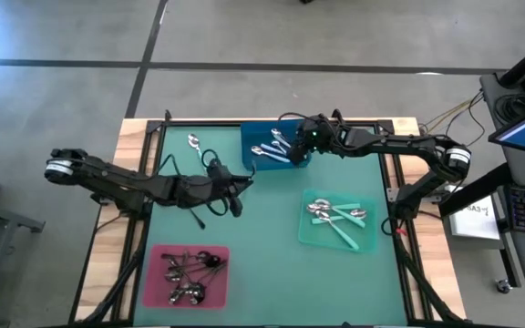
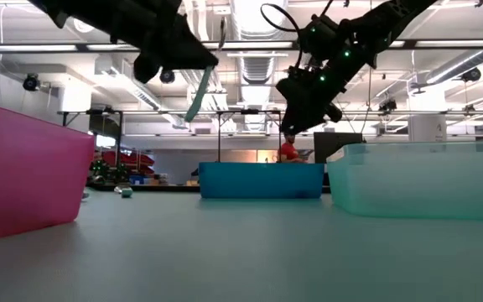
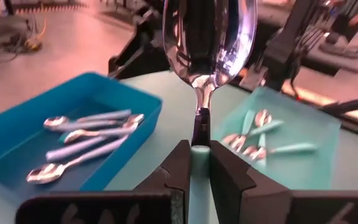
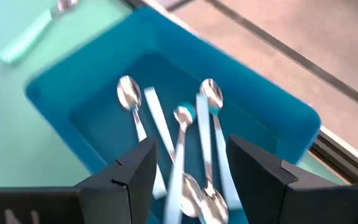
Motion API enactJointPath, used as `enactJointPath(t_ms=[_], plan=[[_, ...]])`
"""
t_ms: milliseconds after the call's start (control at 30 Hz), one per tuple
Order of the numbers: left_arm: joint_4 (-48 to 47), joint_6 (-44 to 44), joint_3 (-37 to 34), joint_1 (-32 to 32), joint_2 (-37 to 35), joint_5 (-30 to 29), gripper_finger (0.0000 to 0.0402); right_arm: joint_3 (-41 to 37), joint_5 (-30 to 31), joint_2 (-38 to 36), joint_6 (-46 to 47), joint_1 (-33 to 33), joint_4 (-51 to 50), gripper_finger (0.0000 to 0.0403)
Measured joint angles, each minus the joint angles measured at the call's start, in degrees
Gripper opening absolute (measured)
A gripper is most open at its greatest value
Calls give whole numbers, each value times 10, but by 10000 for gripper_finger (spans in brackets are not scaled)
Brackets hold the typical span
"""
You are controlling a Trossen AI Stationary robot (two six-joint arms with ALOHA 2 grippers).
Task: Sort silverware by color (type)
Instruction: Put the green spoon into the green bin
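A large industrial lab hall: bare grey concrete floor [image 1: 62,36], exposed white ceiling ducts and strip lights [image 2: 250,25], a person in red [image 2: 289,151] at far workbenches.

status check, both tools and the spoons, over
Left tool shut on teal-handled spoon, held above mid-table. Right tool open, hovering over blue tray, spoons inside. One stray spoon left on the mat. Nothing in the way.

On the bench [image 1: 272,264], the tray [image 1: 274,148] at the far edge holds spoons [image 1: 272,150] – nearer and right of it sits a second tray [image 1: 335,223] of spoons, nearer and left a third [image 1: 186,276], and left of it a lone spoon [image 1: 194,142].
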Motion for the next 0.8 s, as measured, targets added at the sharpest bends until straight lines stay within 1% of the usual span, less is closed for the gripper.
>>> enactJointPath(t_ms=[100, 233, 300, 400, 700, 800], plan=[[49, 20, -1, -2, 9, -2, 21, 0, 0, 2, 24, 0, 36, 183], [99, 42, -1, -2, 18, -13, 21, 0, -7, 2, 28, 0, 38, 183], [112, 53, 0, -2, 22, -21, 21, 0, -11, 0, 48, 0, 43, 183], [129, 57, 0, -2, 24, -27, 21, 0, -29, 0, 71, -1, 42, 183], [133, 58, 0, -2, 25, -32, 21, 0, -28, 0, 61, 0, 53, 183], [144, 69, 0, -2, 25, -32, 21, 0, -34, 1, 70, 0, 49, 183]])
